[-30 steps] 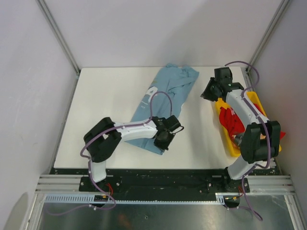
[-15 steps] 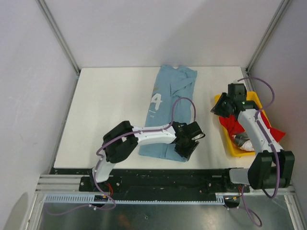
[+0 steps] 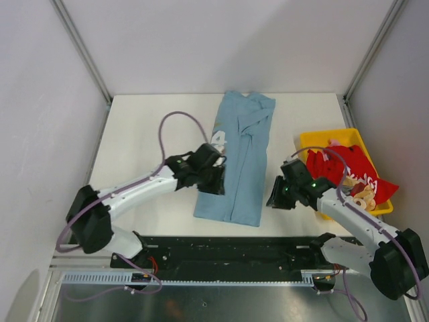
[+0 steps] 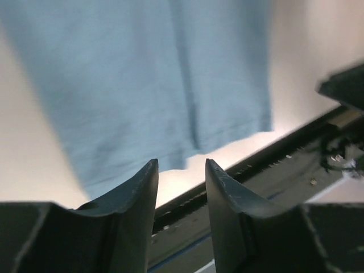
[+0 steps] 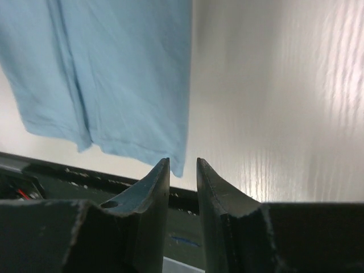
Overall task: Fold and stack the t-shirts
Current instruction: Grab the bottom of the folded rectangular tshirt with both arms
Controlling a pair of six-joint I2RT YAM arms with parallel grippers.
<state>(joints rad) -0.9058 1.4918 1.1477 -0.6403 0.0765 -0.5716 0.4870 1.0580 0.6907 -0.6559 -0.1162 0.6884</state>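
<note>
One blue shirt (image 3: 241, 168) lies flat on the table (image 3: 147, 127), just beside the yellow bin (image 3: 323, 136) on the side toward the left arm. It is already folded lengthwise into a long narrow strip, with its collar at the end away from the arms. The red shirt (image 3: 345, 164) sits crumpled inside the bin, spilling over the rim farthest from the blue one.

The step in hand looks like the second fold of the blue shirt, which would bring the near hem up toward the collar. The next move probably calls for each arm to take one near corner and lift the two together, so that the strip doubles over without skewing.

The left gripper (image 4: 181, 165) hovers over the strip's edge farthest from the bin. Its fingers stand moderately apart with nothing between them, and the cloth is visible below the gap. The right gripper (image 5: 182, 162) hangs above the strip's near corner on the bin side. Its fingers are parted only a narrow slit, and it too is empty. Neither is seen touching the cloth.
</note>
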